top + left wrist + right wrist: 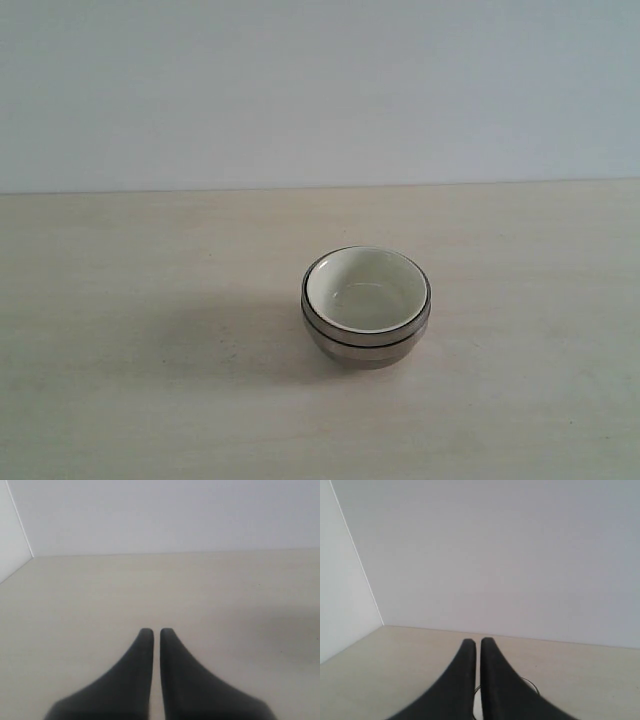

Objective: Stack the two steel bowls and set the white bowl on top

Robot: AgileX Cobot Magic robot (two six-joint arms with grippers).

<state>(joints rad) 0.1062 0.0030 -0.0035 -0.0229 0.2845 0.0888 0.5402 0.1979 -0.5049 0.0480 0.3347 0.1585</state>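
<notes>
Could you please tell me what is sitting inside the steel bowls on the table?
The white bowl sits nested in the steel bowls, and its hollow is empty. Its outer side and the steel bowls' insides are covered, so they cannot be seen.

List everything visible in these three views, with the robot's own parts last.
white bowl: one, cream-white, nested on top of the stack, right of the table's centre in the exterior view.
steel bowls: apparently two, shiny metal, stacked under the white bowl; a dark seam separates the upper rim from the lower body.
table: one, pale wood-look, under the stack.
wall: one, plain white, behind the table.
left gripper: one, black fingers shut with only a slit between them, holding nothing, over bare table; seen only in the left wrist view.
right gripper: one, black fingers shut, holding nothing, pointing toward the wall; seen only in the right wrist view.
</notes>
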